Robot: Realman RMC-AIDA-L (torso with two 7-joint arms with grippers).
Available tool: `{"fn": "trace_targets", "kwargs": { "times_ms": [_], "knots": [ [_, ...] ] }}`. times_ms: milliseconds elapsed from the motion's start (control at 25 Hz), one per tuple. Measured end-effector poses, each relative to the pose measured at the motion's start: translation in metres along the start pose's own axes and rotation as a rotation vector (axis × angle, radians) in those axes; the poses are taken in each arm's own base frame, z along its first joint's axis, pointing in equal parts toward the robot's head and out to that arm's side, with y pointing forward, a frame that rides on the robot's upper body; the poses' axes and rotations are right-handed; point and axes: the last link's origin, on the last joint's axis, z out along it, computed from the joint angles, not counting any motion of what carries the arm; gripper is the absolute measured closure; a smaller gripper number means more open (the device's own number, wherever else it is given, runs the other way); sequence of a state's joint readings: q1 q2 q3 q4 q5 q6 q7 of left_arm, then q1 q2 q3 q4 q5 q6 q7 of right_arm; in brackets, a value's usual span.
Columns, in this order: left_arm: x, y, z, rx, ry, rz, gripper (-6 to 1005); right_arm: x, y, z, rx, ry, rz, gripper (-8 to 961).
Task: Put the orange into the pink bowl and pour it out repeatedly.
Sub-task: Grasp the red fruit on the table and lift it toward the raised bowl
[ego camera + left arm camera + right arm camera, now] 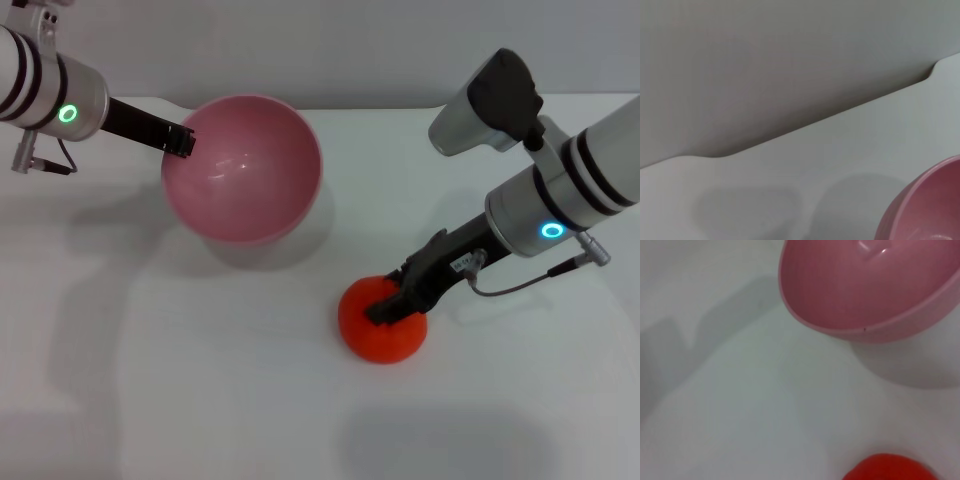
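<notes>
The right gripper (392, 308) is down on top of the orange (382, 322), its dark fingers still part open over the fruit's upper part, and the orange appears to rest on the white table (200, 380) at about five o'clock from the pink bowl (243, 168), apart from it with bare table between. The left gripper (182, 140) is clamped on the bowl's rim at the bowl's ten o'clock, and the bowl is tipped so its open mouth faces toward the orange's side — its inside shows nothing in it. The step in hand looks like the pickup of the orange for another drop into the bowl. To do it well, the grip should sit across the widest part of the fruit rather than high on its crown, since a round, slightly lumpy skin can squirt out of a shallow pinch; lift straight up before travelling toward eleven o'clock. The bowl would best be levelled first, or the fruit released low over its deepest part, so it does not roll out over the lowered rim. The surface is a plain, smooth white tabletop with soft shadows of both arms; beyond its far edge — seen in the left wrist view — stands a flat grey wall (765, 65), and the edge there has a small step in it.
</notes>
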State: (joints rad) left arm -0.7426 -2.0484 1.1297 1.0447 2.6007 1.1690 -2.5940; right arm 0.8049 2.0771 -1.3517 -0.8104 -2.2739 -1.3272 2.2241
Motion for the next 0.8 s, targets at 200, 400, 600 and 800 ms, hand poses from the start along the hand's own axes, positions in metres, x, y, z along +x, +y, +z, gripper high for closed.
{"fn": "trace_targets", "kwargs": {
  "times_ms": [200,400,600,800],
  "knots": [
    [0.000,0.003,0.001,-0.004,-0.005,0.009,965,0.002,0.000,0.003,-0.010,0.013,0.010,428],
    [-0.003,0.002,0.002,-0.003,-0.010,0.006,964,0.002,0.001,0.001,-0.015,0.004,0.006,557],
    [-0.004,0.002,0.002,-0.004,-0.013,0.007,964,-0.001,0.002,-0.002,-0.011,-0.007,-0.004,704],
    [-0.005,0.003,0.002,-0.007,-0.018,0.008,964,-0.010,0.005,-0.016,0.010,-0.047,-0.036,732]
  ]
}}
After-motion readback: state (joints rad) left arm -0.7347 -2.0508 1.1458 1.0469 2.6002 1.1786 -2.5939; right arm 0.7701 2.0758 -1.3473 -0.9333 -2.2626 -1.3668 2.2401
